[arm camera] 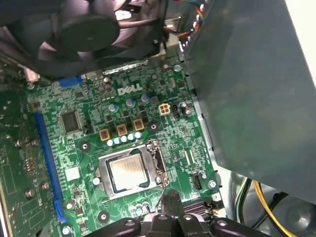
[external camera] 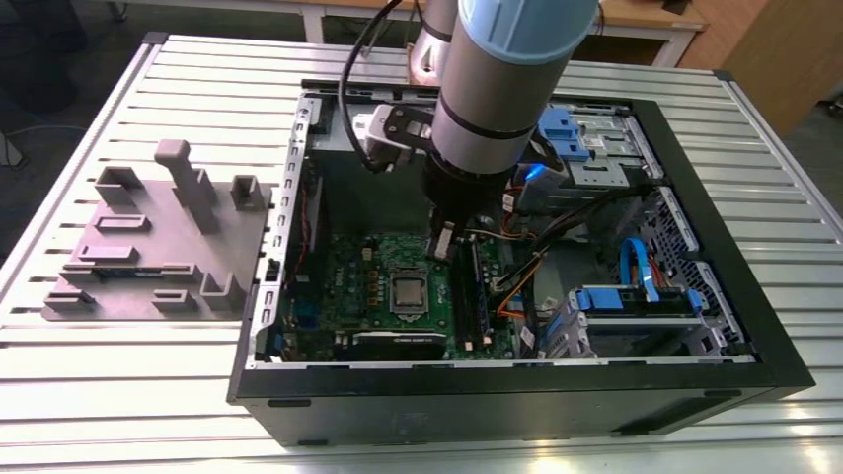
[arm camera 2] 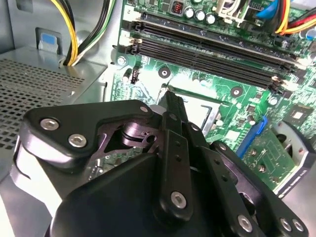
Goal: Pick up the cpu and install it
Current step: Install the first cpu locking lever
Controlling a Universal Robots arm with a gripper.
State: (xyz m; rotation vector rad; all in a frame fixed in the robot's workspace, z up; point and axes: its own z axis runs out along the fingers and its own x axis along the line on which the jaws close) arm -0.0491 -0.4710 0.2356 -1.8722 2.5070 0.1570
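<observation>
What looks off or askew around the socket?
Nothing stands out. The cpu lies flat in the socket, its edges parallel with the frame. The gripper hangs beside the socket's corner, clear of the cpu. No damage shows on the board.

The one clear piece of print I see from my first wrist view is a white logo (arm camera: 129, 90) in bold capitals. It stands on the green motherboard (arm camera: 182, 133), a little apart from the cpu (arm camera: 129, 173). Tiny white lettering sits beside the small parts all over that board in both wrist views, too fine for me to read. The cpu's shiny lid seems to carry faint engraved lines, but I cannot make out a single character.
</observation>
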